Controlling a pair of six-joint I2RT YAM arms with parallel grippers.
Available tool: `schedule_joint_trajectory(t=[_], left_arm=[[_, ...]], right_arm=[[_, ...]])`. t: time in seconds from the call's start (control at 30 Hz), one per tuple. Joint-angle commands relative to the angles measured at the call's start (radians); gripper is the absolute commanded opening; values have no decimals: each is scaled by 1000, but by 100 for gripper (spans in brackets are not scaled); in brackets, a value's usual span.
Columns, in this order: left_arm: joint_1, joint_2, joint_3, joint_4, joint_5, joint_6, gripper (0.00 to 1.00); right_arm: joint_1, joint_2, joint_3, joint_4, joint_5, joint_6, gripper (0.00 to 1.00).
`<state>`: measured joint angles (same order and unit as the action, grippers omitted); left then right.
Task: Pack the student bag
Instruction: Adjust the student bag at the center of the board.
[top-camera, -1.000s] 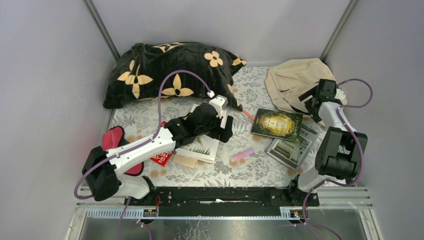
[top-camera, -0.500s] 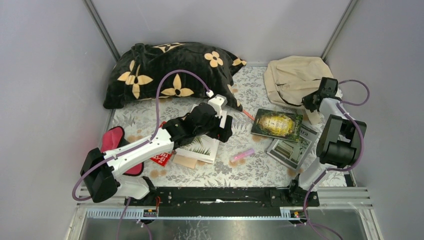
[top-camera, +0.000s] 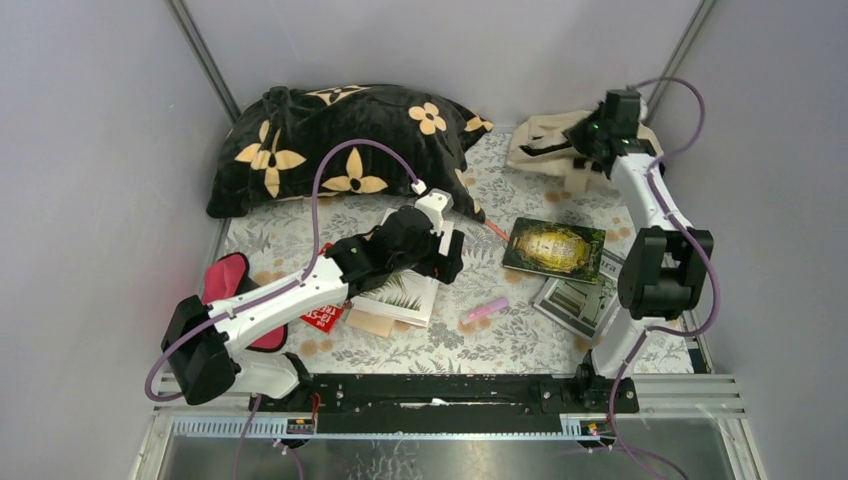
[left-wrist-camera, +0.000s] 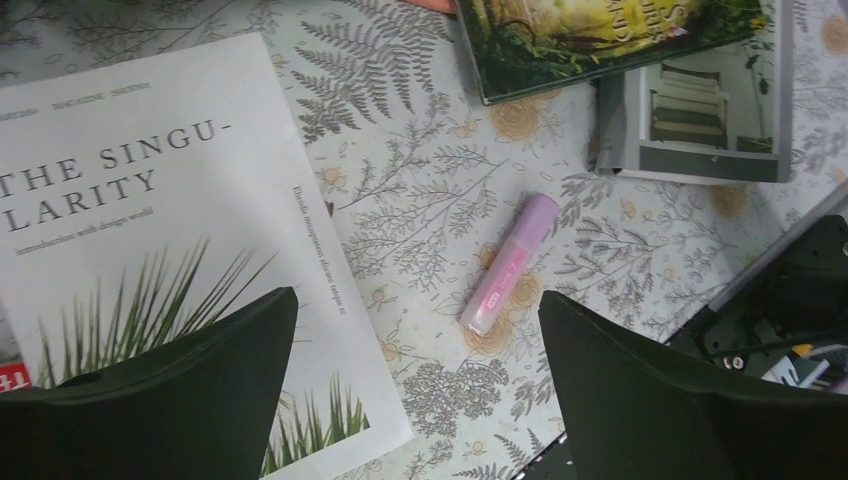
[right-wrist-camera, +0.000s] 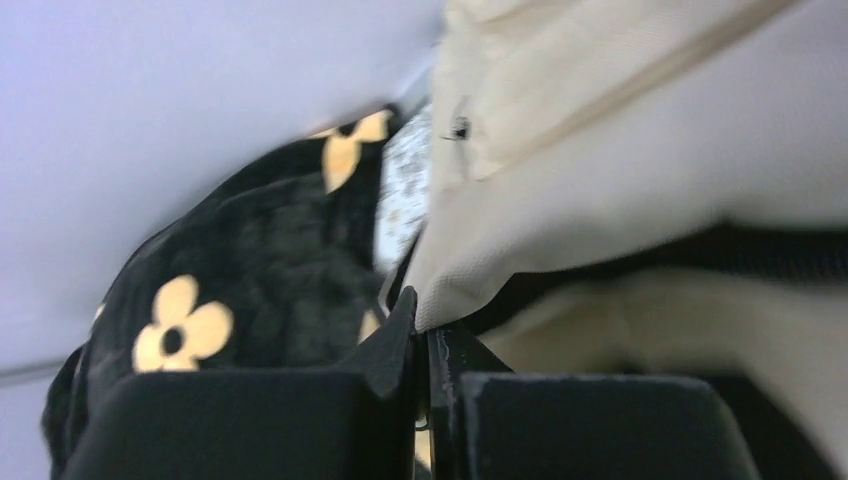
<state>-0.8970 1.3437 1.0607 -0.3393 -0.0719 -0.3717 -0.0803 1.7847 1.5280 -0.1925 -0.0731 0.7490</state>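
At the far right corner of the table (top-camera: 500, 345), the right gripper (right-wrist-camera: 425, 350) has its two black fingers pressed together on a cream fabric edge of the student bag (right-wrist-camera: 600, 200), so the pinch is on the bag itself, with a dark seam or strap running just beside the fingertips. From where I stand the bag sits bunched up against the back wall, its cloth gathered towards the gripper, and the right arm reaches up and over to it from its base at the near edge. Just to the left of the bag lies the big black pillow (top-camera: 340, 140) with pale flowers, filling the far left of the table. Nearer the middle, the left gripper (left-wrist-camera: 415, 310) hangs with its jaws spread wide and nothing between them. One finger is over the corner of a white book (left-wrist-camera: 150, 250) printed with grass blades, the other over bare patterned cloth. A lilac tube (left-wrist-camera: 510, 262) lies flat on the table between the two fingers, touching neither. Beyond it a green book (top-camera: 553, 248) rests partly on a grey booklet (top-camera: 580, 298). Well apart, at the left edge, lies a red-and-black pouch (top-camera: 232, 290).
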Motion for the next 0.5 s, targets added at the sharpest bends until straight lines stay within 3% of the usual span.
schedule_joint_trajectory(t=[0.0,0.07,0.2,0.33,0.47], left_arm=[[-3,-18,35,-11,-82,7,99],[-3,-24,42,-24,-111,8,99],[0,-13,84,-55,11,37,99],[0,2,95,-51,9,24,99],[0,20,107,-50,-35,18,99]], right_arm=[[134,37,150,-21,-52,26,0],[175,47,150,-21,-53,71,0],[249,-7,-13,116,-49,159,0],[277,7,-45,80,-47,115,0],[273,44,30,-10,-30,15,0]])
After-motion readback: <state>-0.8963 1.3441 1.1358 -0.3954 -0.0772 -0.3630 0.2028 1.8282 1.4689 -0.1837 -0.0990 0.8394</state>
